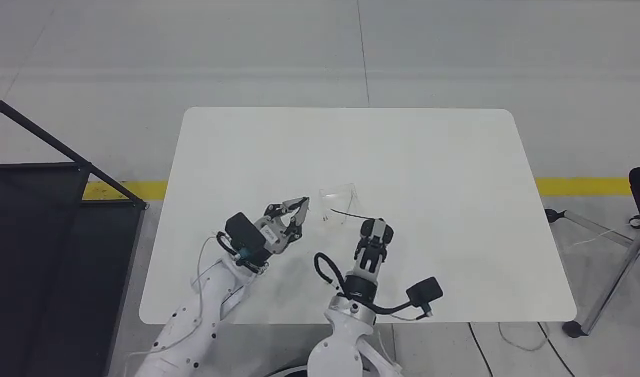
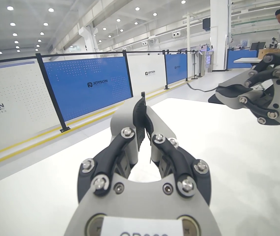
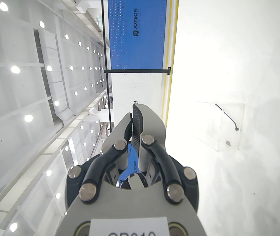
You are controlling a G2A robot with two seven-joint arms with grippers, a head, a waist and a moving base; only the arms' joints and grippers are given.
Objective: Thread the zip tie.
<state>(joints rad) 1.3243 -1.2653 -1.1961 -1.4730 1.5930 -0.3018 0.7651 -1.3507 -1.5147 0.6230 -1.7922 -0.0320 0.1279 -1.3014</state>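
Three cameras: one overhead, one on each wrist.
Your top view looks steeply down from above the arms and takes in the whole white table (image 1: 420, 157) from well back, with floor (image 1: 300, 47) around it. Your left wrist camera sits just behind the left gripper (image 2: 142, 104), facing low across the table toward the fence panels (image 2: 85, 87), with the right gripper (image 2: 216, 95) close by. Your right wrist camera sits just behind its own gripper, rolled sideways, so the tabletop and ceiling (image 3: 19, 74) run upright. It shares the clear sheet (image 3: 218, 126) with the top view.
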